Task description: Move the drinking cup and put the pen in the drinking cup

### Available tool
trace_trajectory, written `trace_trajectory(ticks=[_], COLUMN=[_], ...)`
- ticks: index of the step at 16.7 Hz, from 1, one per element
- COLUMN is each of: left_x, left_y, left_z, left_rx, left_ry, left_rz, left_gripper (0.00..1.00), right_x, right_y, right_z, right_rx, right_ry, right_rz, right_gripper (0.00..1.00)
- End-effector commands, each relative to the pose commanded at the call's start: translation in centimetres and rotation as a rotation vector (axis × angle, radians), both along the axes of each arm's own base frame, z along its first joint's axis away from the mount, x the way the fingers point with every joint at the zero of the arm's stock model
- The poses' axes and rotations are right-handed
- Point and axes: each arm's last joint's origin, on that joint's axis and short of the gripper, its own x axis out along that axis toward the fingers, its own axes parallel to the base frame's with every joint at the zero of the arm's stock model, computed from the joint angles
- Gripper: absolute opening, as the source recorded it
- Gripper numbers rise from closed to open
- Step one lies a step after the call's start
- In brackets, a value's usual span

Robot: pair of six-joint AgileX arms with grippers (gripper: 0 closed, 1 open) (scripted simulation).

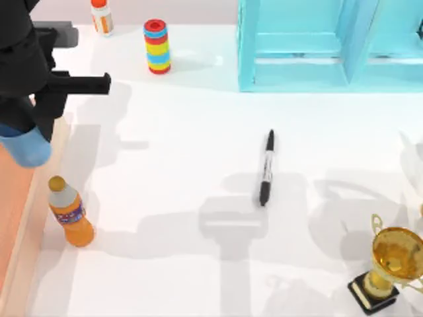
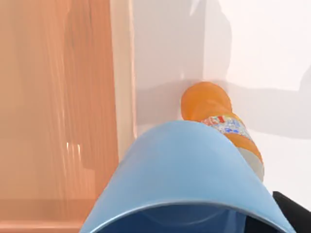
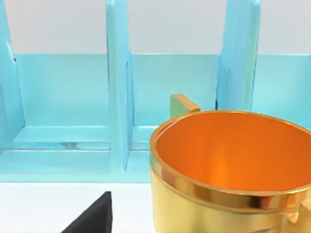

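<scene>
Holding the cup (image 1: pixel 25 146) out past the surface's (image 1: pixel 185 264) left edge, around 9 o'clock, the left claw (image 1: pixel 30 129) looks clamped on it, over the wood-coloured strip (image 1: pixel 13 218). The left wrist view looks down past the cup's rim at the orange bottle (image 2: pixel 214 109) standing just beside it. The pen (image 1: pixel 266 168) lies flat near the middle, well apart from the cup. Trophy (image 1: pixel 391 261) sits at 5 o'clock, teal shelf (image 1: pixel 297 46) at 1 o'clock. Can't tell the right claw's state.
</scene>
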Motion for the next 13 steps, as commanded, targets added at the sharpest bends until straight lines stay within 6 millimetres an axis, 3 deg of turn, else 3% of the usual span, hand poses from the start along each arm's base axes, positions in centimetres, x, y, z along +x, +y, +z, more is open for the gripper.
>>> trace_trajectory(ticks=[3, 7, 10, 13], left_x=[0.5, 3.5, 6.1, 7.8], left_y=[-0.3, -4.6, -8.3, -10.1], left_z=[-0.3, -1.4, -4.1, -7.3], left_rx=[0.005, 0.026, 0.033, 0.042], left_ry=[-0.01, -0.093, -0.101, -0.069], left_rz=[-0.013, -0.146, -0.163, -0.087], left_gripper=[0.0, 0.0, 0.0, 0.0], right_x=[0.0, 0.0, 0.0, 0.0], right_y=[0.0, 0.0, 0.0, 0.0], right_z=[0.0, 0.0, 0.0, 0.0], right_rx=[0.0, 0.0, 0.0, 0.0], right_ry=[0.0, 0.0, 0.0, 0.0], right_rz=[0.0, 0.0, 0.0, 0.0], right_gripper=[1.0, 1.0, 1.0, 1.0])
